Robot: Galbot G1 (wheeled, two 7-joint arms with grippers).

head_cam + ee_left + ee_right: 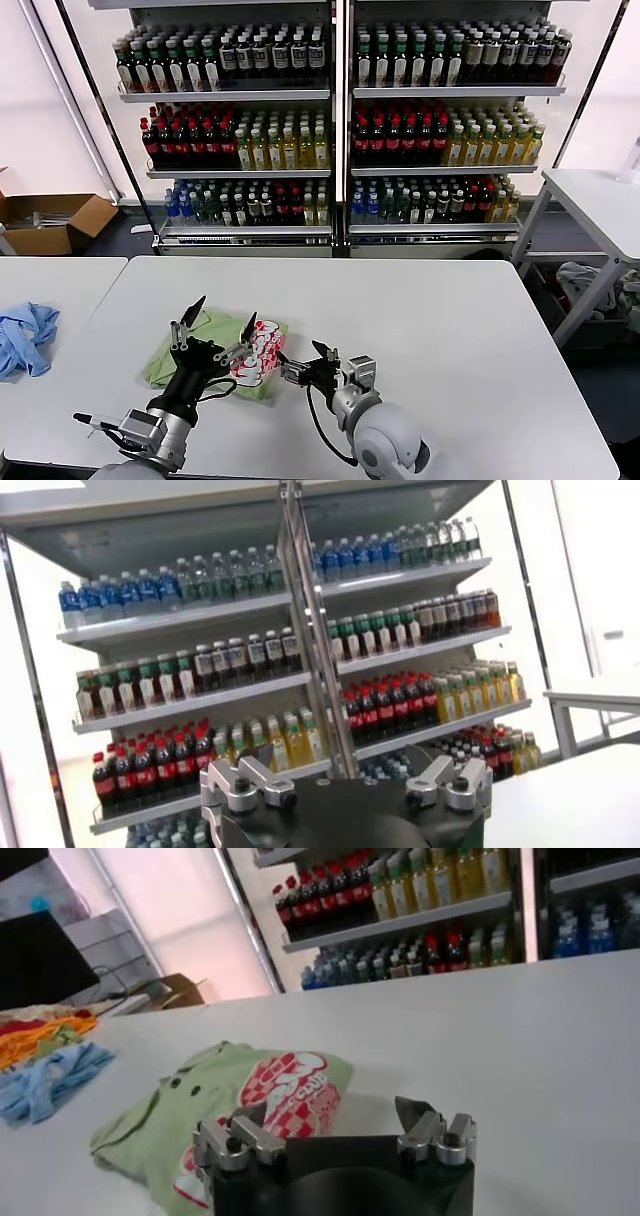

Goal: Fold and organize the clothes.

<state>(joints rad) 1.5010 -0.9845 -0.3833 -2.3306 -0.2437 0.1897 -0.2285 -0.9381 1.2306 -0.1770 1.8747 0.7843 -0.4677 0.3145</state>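
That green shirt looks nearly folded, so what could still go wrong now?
The polo shirt lies bunched and uneven, so another fold might loosen it. The left gripper hangs over it with open jaws pointing forward, and the right gripper sits just beside its edge; either could snag the fabric. The blue cloth lies apart on the next table.

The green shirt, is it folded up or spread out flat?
Folded. The green shirt lies as a small compact bundle on the white table, sleeves tucked away, with its red-and-white checkered logo on top.
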